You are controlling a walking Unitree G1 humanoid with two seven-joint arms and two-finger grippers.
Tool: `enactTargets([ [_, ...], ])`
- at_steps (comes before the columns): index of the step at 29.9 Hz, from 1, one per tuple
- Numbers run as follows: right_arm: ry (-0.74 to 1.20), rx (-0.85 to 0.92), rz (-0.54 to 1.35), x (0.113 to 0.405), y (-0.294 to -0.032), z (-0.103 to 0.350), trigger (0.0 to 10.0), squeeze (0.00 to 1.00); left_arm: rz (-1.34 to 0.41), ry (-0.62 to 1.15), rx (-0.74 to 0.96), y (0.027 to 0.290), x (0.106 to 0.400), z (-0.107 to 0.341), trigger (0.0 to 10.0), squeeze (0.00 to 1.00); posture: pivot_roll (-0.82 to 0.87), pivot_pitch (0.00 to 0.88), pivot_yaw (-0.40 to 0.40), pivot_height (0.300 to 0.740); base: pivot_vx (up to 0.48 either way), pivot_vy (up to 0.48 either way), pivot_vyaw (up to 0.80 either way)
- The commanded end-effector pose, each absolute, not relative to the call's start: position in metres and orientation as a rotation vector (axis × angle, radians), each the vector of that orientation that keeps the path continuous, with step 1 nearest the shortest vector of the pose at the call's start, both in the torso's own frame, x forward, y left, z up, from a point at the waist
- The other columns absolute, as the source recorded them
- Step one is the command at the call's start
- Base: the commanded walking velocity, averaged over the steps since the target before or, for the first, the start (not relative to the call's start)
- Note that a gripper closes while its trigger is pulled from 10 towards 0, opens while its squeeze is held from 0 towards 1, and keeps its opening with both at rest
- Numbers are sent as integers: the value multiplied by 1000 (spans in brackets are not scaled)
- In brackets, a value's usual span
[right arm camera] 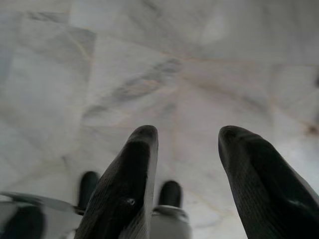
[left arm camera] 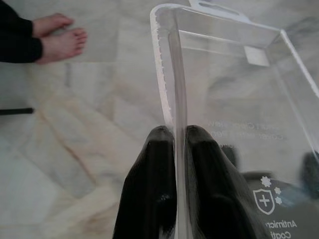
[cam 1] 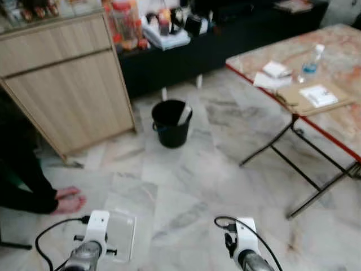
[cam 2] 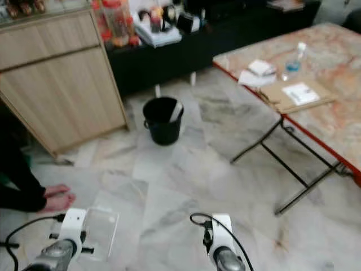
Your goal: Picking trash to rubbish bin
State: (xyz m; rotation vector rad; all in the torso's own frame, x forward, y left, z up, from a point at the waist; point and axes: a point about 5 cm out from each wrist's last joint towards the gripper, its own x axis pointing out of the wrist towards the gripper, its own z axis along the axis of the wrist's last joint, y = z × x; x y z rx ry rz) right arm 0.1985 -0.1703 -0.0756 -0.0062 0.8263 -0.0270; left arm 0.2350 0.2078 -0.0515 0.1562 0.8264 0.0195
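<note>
A clear plastic package (left arm camera: 234,99) with printed text is pinched along one edge by my left gripper (left arm camera: 175,137), which is shut on it. In the left eye view that package (cam 1: 121,234) hangs low beside my left wrist (cam 1: 97,228). A black rubbish bin (cam 1: 171,122) stands on the marble floor ahead, with a pale piece of trash leaning inside it. My right gripper (right arm camera: 187,137) is open above bare floor, holding nothing.
A person's bare feet (cam 1: 69,200) and dark trouser legs lie on the floor at left. A wooden cabinet (cam 1: 62,73) stands back left. A folding table (cam 1: 316,84) with papers and a bottle (cam 1: 311,61) is at right. A dark low shelf (cam 1: 225,34) runs behind.
</note>
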Motion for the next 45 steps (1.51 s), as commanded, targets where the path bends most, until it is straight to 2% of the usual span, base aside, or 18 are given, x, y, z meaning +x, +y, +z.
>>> enactTargets([
  [1,816,8,-19,202,-164,-74,10000,0,28,840,192,218,232,-52,10000,0,128,90,-2,740,277,0,500],
  [45,776,46,-38,210,-165,-69,10000,0,48,828,174,217,234,-50,10000,0,137,140,-15,740,310,0,11],
])
